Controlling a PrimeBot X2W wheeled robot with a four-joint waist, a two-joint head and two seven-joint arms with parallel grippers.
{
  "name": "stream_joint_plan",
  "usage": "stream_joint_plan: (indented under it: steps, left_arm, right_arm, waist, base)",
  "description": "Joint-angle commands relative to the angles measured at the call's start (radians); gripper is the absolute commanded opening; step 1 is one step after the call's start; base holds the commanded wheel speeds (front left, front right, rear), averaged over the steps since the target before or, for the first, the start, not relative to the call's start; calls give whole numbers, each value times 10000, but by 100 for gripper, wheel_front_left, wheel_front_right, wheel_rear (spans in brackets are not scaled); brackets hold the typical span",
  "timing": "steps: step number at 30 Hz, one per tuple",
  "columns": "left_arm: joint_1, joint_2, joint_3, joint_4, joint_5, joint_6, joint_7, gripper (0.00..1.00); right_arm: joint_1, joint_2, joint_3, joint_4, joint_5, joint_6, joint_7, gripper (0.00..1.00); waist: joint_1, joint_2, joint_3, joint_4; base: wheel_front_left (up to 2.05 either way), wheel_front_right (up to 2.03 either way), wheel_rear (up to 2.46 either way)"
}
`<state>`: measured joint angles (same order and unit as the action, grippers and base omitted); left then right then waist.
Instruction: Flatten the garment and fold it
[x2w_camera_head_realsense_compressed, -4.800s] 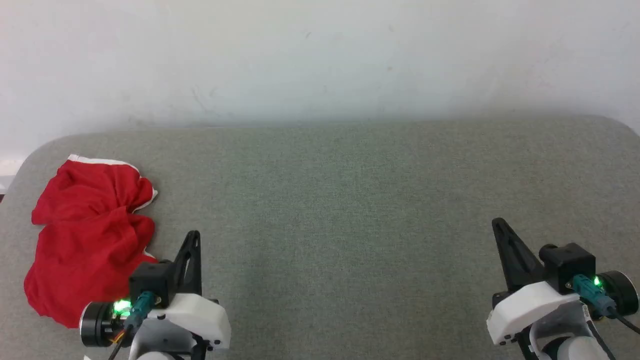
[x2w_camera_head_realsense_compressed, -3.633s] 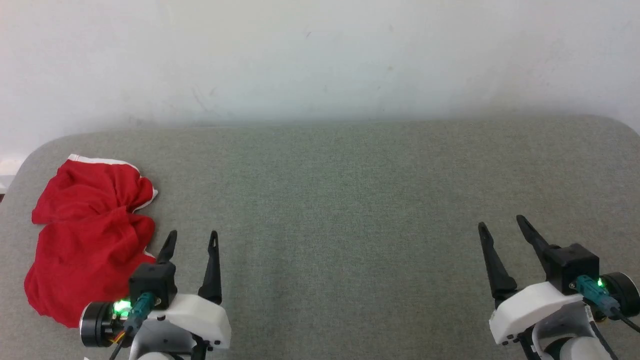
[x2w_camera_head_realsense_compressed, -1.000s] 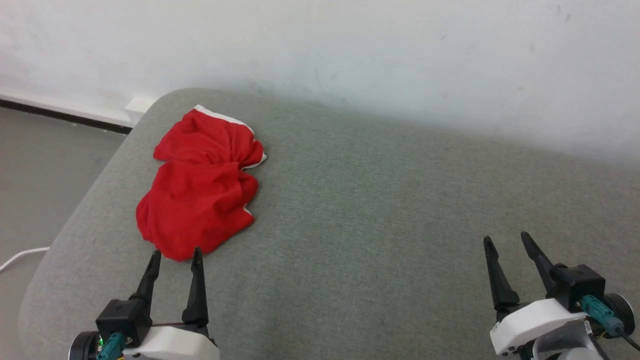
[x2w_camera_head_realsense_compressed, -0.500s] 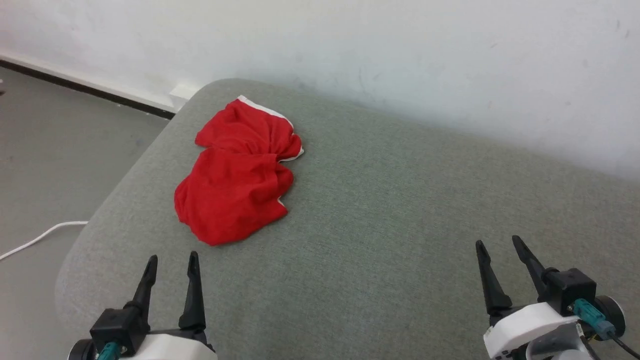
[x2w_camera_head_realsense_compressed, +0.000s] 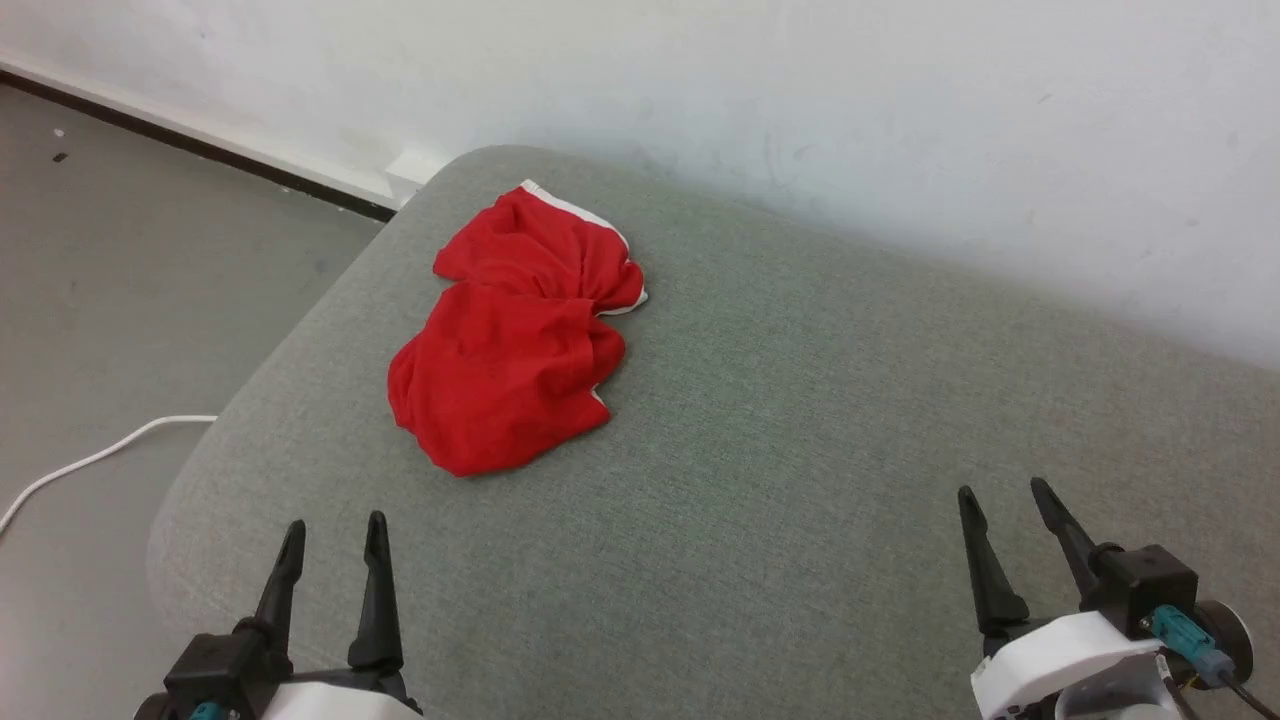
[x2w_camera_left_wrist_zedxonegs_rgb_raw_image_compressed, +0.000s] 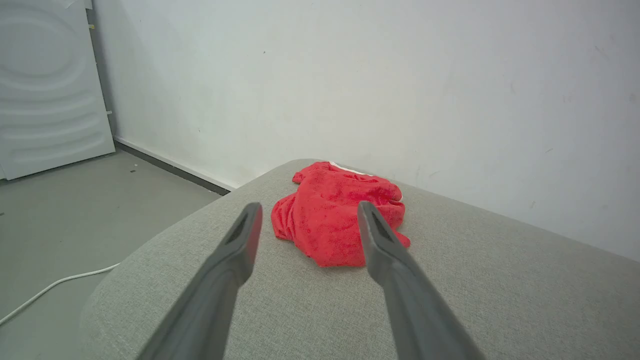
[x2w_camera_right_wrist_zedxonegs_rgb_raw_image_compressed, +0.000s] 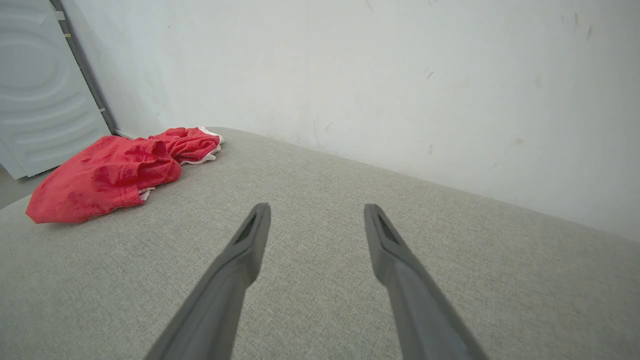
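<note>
The garment (x2w_camera_head_realsense_compressed: 515, 335) is a crumpled red heap with a thin white edge, lying near the far left corner of the grey fabric surface (x2w_camera_head_realsense_compressed: 800, 450). It also shows ahead in the left wrist view as the garment (x2w_camera_left_wrist_zedxonegs_rgb_raw_image_compressed: 335, 220) and at the left of the right wrist view as the garment (x2w_camera_right_wrist_zedxonegs_rgb_raw_image_compressed: 120, 170). My left gripper (x2w_camera_head_realsense_compressed: 333, 523) hovers open and empty, short of the heap's near edge. Far off at the lower right, my right gripper (x2w_camera_head_realsense_compressed: 1003, 490) is open and empty too.
A white wall (x2w_camera_head_realsense_compressed: 800, 100) runs behind the surface. Left of the surface's rounded edge lies grey floor (x2w_camera_head_realsense_compressed: 130, 280) with a white cable (x2w_camera_head_realsense_compressed: 100, 455). A white panelled door (x2w_camera_left_wrist_zedxonegs_rgb_raw_image_compressed: 50, 85) stands at the far left.
The head camera has turned left, so the garment now sits nearer the picture's middle. Both grippers stay open and empty.
</note>
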<state>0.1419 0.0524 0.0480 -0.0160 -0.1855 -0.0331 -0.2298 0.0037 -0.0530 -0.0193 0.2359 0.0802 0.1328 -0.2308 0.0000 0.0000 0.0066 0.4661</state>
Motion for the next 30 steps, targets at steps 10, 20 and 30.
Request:
stream_joint_plan:
  steps: [10, 20, 30]
  left_arm:
    - [270, -22, 140, -74, -200, -149, -293, 100]
    - [265, -22, 139, -27, -242, -176, -320, 100]
    - [-1, -22, 33, 56, -111, -248, -320, 100]
  right_arm:
    - [-155, 28, -75, 141, -63, -21, -283, 100]
    - [-165, 28, -97, 49, -131, -21, -310, 100]
    - [-189, 28, -115, -58, -235, -21, -310, 100]
  waist:
    - [0, 0, 7, 378]
    - [0, 0, 64, 462]
    - [0, 0, 179, 445]
  base:
    - [0, 0, 0]
    - [0, 0, 0]
    - [0, 0, 0]
